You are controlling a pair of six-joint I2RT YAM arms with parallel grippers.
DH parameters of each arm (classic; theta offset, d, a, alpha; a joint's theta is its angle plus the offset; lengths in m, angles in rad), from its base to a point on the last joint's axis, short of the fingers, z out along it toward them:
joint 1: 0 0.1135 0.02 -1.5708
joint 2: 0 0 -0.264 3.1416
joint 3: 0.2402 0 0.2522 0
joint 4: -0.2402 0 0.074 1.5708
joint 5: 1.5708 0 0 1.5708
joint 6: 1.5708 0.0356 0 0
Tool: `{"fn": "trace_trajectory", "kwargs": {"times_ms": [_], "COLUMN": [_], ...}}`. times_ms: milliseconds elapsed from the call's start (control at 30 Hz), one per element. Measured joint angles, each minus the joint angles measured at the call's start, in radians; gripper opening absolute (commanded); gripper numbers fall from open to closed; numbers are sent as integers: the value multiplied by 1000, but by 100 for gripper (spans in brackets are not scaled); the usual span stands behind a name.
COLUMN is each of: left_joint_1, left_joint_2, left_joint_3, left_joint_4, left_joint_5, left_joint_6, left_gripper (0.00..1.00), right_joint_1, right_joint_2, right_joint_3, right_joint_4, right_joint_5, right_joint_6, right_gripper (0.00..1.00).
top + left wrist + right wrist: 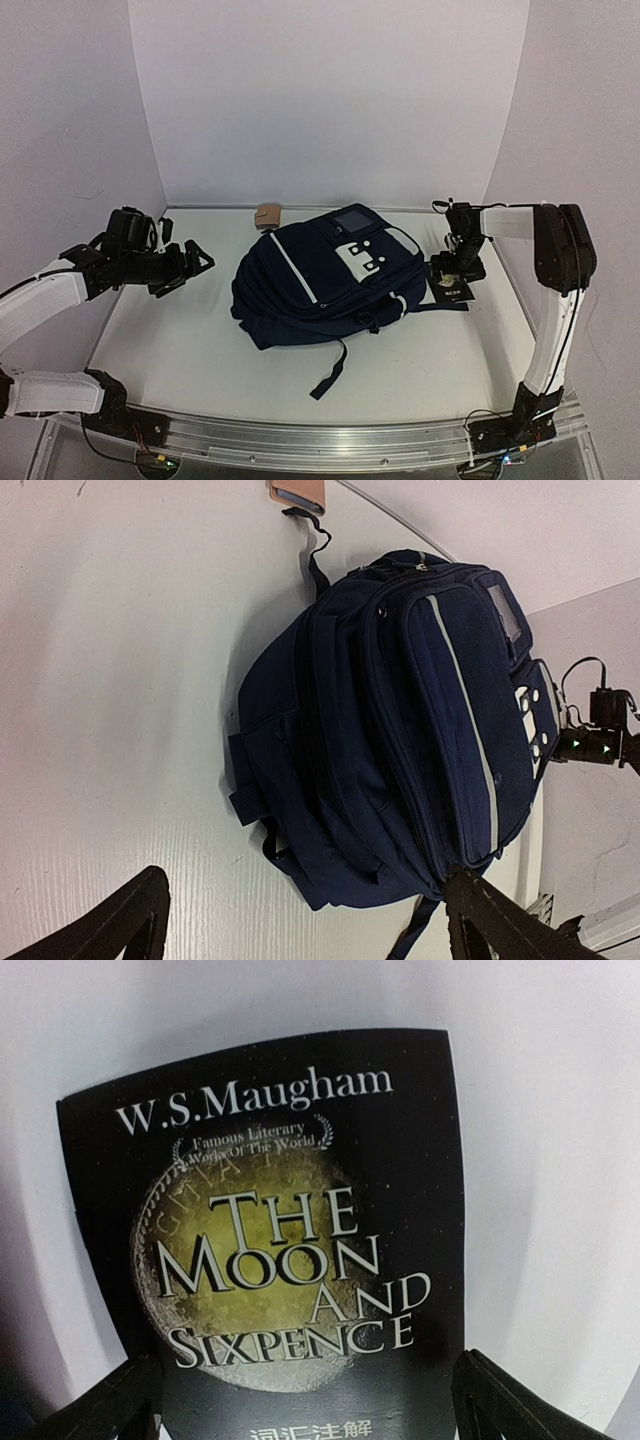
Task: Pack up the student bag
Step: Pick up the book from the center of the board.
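1. Left claw [185, 262] is held over the left side of the white table [180, 360] with its jaws spread wide and nothing between them; in its wrist view the two dark fingers [125, 920] stand far apart at the bottom edge.
2. Ahead of that claw, well apart from it, we see the navy backpack [320, 285] lying flat in the middle of the table; its front pocket faces up, crossed by white piping [295, 268]; white block marks [362, 255] sit towards its right-hand end; one dark strap [332, 372] trails off its near edge towards the arm bases.
3. Our right claw [462, 268] points down just right of the backpack, over a black paperback [452, 290]; its fingers [500, 1400] sit one at each side edge of the cover, spread about as wide as the book; we cannot tell whether they press on it or merely flank it.
4. On the cover we read "W.S. Maugham" and "The Moon and Sixpence" across a yellow moon; the paperback lies just beside the backpack's right end.
5. Beyond the backpack, near the back wall, a small tan flat object [268, 214] lies just beside the bag's far end; we cannot tell what it is.
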Motion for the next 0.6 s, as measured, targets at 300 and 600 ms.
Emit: {"fn": "trace_trajectory", "kwargs": {"times_ms": [300,600], "left_joint_1": [0,0], "left_joint_2": [12,12], "left_joint_3": [1,1], "left_joint_4": [0,0], "left_joint_5": [0,0], "left_joint_6": [2,2], "left_gripper": [96,96], "right_joint_1": [-55,-57], "right_joint_2": [24,34], "right_joint_3": [24,25], "right_joint_4": [2,6], "right_joint_5": [-50,-98], "right_joint_6": [-21,-29], "right_gripper": [98,94]}}
